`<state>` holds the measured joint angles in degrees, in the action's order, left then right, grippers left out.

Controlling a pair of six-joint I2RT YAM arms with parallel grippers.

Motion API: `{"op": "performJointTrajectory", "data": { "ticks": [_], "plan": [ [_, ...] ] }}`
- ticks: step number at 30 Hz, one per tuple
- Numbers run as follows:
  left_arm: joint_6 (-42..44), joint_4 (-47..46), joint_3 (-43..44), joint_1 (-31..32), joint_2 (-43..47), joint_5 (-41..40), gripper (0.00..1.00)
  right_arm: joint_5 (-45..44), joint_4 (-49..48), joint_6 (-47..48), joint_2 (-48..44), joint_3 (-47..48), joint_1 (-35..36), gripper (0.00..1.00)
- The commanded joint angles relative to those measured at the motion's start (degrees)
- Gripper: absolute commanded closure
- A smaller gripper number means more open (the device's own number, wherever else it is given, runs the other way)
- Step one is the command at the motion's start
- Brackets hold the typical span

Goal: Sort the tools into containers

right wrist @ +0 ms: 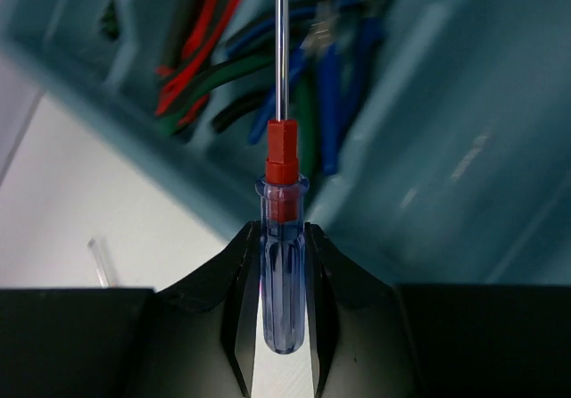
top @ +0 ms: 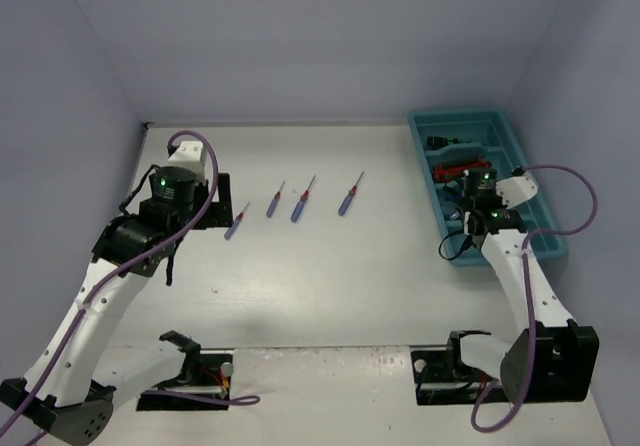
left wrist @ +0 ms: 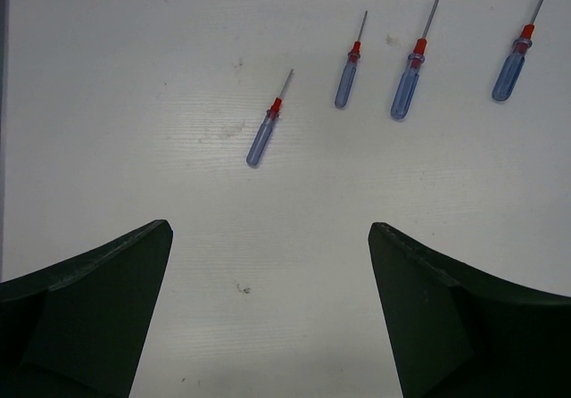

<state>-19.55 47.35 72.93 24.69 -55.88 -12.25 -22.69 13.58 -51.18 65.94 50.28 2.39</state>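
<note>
Several blue-handled screwdrivers [top: 302, 204] with red collars lie in a row on the white table; the left wrist view shows them ahead, the nearest one [left wrist: 264, 136] leftmost. My left gripper [left wrist: 270, 230] hangs open above the bare table just short of that row, with nothing between its fingers [left wrist: 134, 269]. My right gripper [right wrist: 284, 230] is shut on the handle of another blue screwdriver [right wrist: 284, 264], its shaft pointing away over the teal tray [right wrist: 446, 157]. Blue, green and red-handled pliers [right wrist: 328, 103] lie in a compartment beyond it.
The tray [top: 458, 117] runs along the right side of the table, close to the right wall. The right arm [top: 520, 276] reaches over its near end. Walls enclose the table on the left, back and right.
</note>
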Motion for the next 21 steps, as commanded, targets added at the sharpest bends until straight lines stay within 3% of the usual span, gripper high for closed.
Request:
{"op": "performJointTrajectory", "data": {
  "ticks": [1, 5, 8, 10, 17, 21],
  "plan": [
    [0.3, -1.8, 2.3, 0.1, -0.5, 1.0, 0.10, 2.9, 0.5, -3.5, -2.0, -2.2, -9.4, 0.98],
    [0.4, -1.8, 2.1, 0.2, -0.8, 1.2, 0.10, 6.4, 0.4, -3.6, -0.2, -3.7, -14.9, 0.82],
    [0.5, -1.8, 2.4, 0.2, -1.0, 1.1, 0.10, 8.8, 0.4, -4.2, 1.4, -5.2, -17.0, 0.51],
    [0.6, -1.8, 2.5, 0.2, -1.1, 1.0, 0.10, 9.3, 0.3, -3.9, 1.7, -5.2, -17.0, 0.37],
    [0.4, -1.9, 2.7, 0.2, -1.9, 1.3, 0.10, 5.2, -0.4, 7.1, 5.2, 5.5, -10.1, 0.27],
    [0.1, -1.9, 2.7, 0.1, -2.5, 1.9, 0.10, 3.2, -2.2, 14.8, 11.8, 14.4, 2.0, 0.27]
  ]
}}
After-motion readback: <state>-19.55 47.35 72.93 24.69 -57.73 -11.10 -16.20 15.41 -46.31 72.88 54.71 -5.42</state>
